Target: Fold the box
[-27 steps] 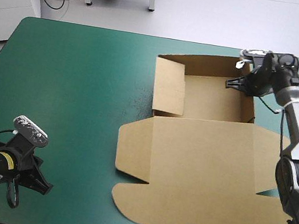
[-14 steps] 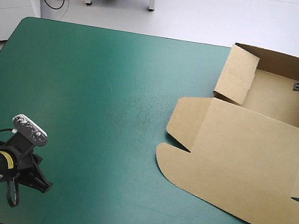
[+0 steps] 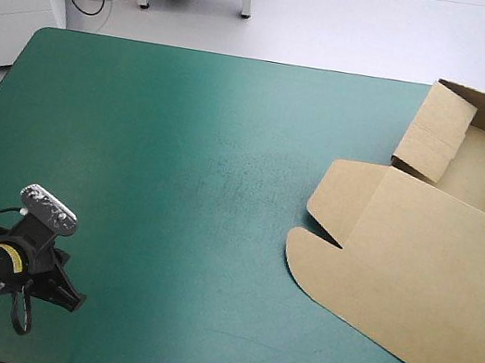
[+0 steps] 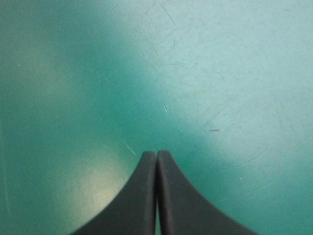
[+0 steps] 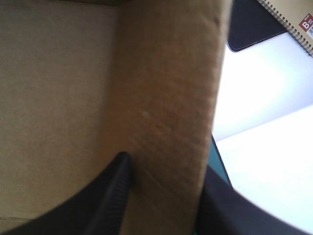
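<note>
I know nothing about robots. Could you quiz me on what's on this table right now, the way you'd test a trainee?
1. True or false: the left gripper, two black fin-shaped fingers, is shut over bare teal-green table cover.
2. Fill in: the lid of the brown cardboard box lies ___ on the table, leaving the tray open.
3. What is the right gripper clamped on? A: a raised wall of the box's tray; B: the lid; C: nothing.
Key: 1 true; 2 flat; 3 C.
</note>
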You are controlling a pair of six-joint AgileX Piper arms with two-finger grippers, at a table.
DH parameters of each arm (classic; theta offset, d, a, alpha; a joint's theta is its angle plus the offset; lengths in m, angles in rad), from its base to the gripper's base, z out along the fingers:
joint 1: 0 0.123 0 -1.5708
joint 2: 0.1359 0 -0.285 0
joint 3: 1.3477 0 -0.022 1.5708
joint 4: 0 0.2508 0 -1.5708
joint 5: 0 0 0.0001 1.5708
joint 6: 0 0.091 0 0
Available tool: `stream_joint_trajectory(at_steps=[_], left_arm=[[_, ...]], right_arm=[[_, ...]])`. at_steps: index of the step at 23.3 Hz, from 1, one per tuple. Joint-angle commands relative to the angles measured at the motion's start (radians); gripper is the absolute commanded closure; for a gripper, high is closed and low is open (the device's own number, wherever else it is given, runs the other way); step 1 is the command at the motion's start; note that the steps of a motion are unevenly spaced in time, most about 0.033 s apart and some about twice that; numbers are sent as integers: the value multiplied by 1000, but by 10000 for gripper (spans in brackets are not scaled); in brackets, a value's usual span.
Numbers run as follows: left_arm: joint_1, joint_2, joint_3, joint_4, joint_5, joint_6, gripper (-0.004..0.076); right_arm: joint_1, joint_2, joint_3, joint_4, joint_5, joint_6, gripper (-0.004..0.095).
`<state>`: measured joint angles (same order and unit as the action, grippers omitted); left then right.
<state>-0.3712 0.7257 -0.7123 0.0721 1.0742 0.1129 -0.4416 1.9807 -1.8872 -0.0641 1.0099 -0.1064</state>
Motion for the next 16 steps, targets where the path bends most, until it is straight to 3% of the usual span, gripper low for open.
stream_joint_trajectory(at_steps=[1, 3, 10, 13, 16], left_arm=[[0, -2, -26, -3, -39, -7, 756], [0, -2, -26, -3, -39, -7, 756], [0, -2, -26, -3, -32, -9, 756], [0, -2, -26, -3, -21, -11, 756], [0, -2, -26, -3, -1, -11, 756]], right_arm=[[-16, -57, -34, -13, -15, -19, 115], [-16, -57, -34, -20, -12, -14, -35], [-16, -92, -35, -17, 31, -13, -28], [-16, -144, -35, -9, 55, -15, 52], [-16, -203, -35, -11, 63, -15, 285]])
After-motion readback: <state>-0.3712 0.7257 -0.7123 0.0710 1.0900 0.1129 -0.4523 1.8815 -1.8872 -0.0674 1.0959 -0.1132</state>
